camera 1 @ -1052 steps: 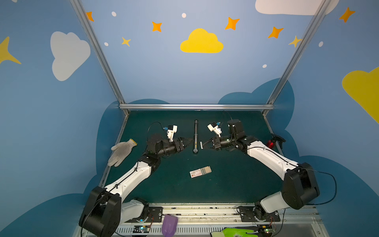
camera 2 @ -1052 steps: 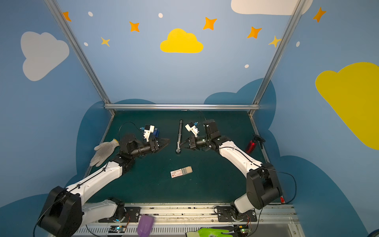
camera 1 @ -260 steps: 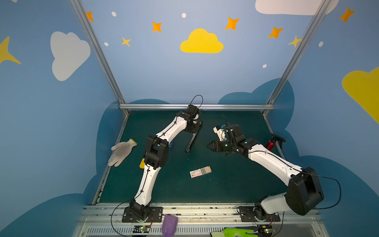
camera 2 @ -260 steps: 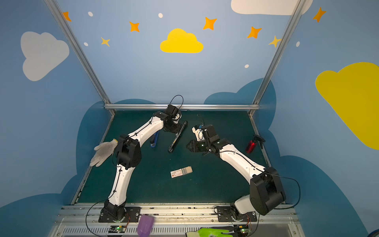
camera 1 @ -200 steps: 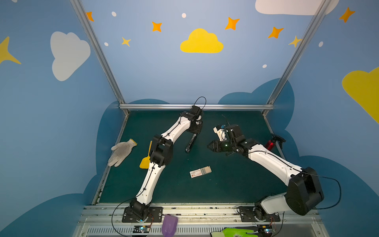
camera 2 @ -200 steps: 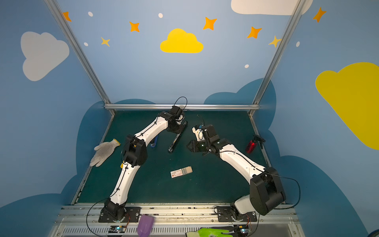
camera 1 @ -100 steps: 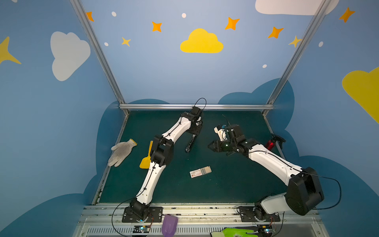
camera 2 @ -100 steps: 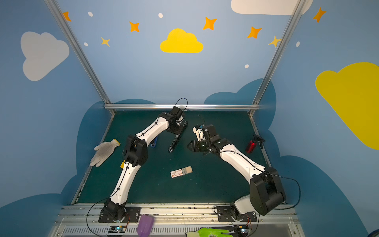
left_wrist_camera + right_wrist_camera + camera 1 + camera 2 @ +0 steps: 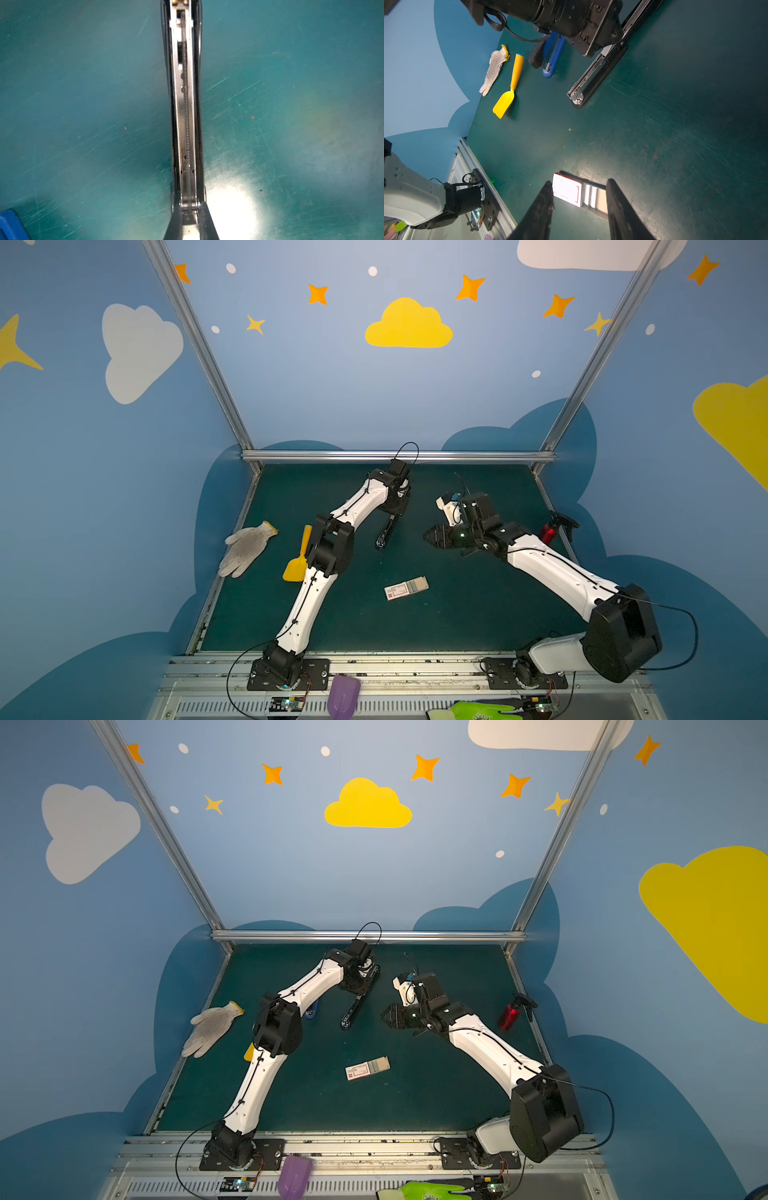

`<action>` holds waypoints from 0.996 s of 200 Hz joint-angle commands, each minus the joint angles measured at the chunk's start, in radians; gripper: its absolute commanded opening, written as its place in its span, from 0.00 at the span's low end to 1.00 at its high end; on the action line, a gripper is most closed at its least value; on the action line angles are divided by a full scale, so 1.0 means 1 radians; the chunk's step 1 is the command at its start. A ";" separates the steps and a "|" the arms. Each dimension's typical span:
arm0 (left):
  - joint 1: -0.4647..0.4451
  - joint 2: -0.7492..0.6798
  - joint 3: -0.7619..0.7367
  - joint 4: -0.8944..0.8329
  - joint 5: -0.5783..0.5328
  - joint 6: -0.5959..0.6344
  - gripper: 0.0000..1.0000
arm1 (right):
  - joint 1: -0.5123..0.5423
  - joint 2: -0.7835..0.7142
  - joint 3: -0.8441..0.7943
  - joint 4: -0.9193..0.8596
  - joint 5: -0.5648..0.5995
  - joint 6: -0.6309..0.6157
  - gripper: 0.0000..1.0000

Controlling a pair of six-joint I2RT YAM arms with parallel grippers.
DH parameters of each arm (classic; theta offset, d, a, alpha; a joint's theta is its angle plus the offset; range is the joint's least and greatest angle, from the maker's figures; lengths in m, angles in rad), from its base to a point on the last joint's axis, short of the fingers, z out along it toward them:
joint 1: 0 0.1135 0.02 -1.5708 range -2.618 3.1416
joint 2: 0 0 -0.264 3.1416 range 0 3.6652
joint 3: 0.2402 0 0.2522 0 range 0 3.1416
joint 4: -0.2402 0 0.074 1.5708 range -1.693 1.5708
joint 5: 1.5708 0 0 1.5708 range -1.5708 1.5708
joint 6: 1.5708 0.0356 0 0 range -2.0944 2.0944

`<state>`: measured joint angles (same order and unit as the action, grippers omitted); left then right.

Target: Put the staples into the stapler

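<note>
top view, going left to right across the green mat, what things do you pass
white glove → yellow scoop → black stapler → right tool → red spray bottle

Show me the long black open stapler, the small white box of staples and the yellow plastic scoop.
Long black open stapler (image 9: 385, 531): in a top view, front half.
Small white box of staples (image 9: 406, 588): in a top view, middle.
Yellow plastic scoop (image 9: 504, 104): right wrist view, blade.
</note>
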<state>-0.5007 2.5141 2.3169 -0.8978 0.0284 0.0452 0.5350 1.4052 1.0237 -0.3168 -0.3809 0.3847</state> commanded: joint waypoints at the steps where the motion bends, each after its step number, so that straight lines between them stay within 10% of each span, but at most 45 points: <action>1: -0.006 -0.002 -0.039 0.001 -0.021 0.013 0.12 | -0.007 -0.028 -0.008 -0.016 0.002 -0.001 0.43; 138: -0.029 -0.263 -0.379 0.157 -0.062 -0.008 0.31 | -0.009 -0.030 -0.017 -0.009 -0.010 0.010 0.42; 199: -0.009 -0.278 -0.310 0.136 -0.054 -0.043 0.40 | -0.010 -0.032 -0.027 -0.006 -0.013 0.013 0.42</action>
<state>-0.5251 2.2326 1.9434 -0.7509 -0.0216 0.0322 0.5308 1.3968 1.0107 -0.3168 -0.3855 0.3889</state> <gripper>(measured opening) 0.382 0.425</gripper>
